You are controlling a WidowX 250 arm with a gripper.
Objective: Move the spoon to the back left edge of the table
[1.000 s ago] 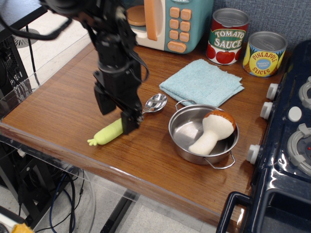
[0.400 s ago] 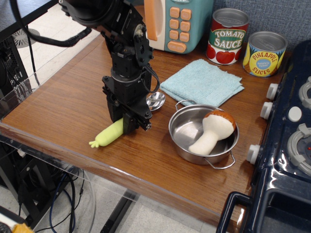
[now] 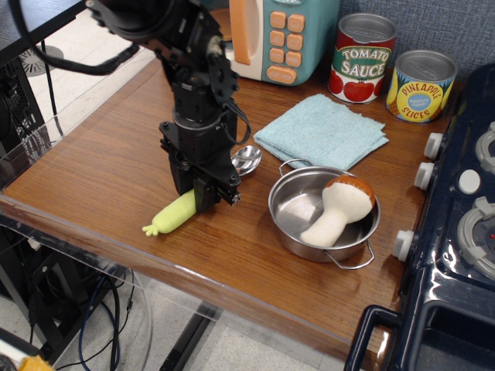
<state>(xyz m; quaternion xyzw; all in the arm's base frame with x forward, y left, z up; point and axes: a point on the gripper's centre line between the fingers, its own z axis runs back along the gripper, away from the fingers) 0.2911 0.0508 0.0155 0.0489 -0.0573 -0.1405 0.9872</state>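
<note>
Observation.image looks down across the table (image 3: pixel 100 174), a brown wood-grain top with a clear acrylic rim along its near and left sides, floor and cables showing beyond the edge. A dark blue toy stove (image 3: pixel 452 255) fills the right side; a toy microwave (image 3: pixel 274 35) and two cans (image 3: pixel 363 58) stand along the back. A blue cloth (image 3: pixel 321 131) lies mid-table, with a small steel pot (image 3: pixel 325 212) holding a toy mushroom (image 3: pixel 340 205) just in front of it. The black gripper (image 3: pixel 203 189) is down over the middle of the spoon (image 3: pixel 174 212), its lime-green handle poking out front-left and the metal bowl behind; whether the fingers have clamped the handle I cannot tell. This looks like the grasping step. Next would be a firm pinch, a lift, then carrying toward the back left edge, clear of the microwave.
</note>
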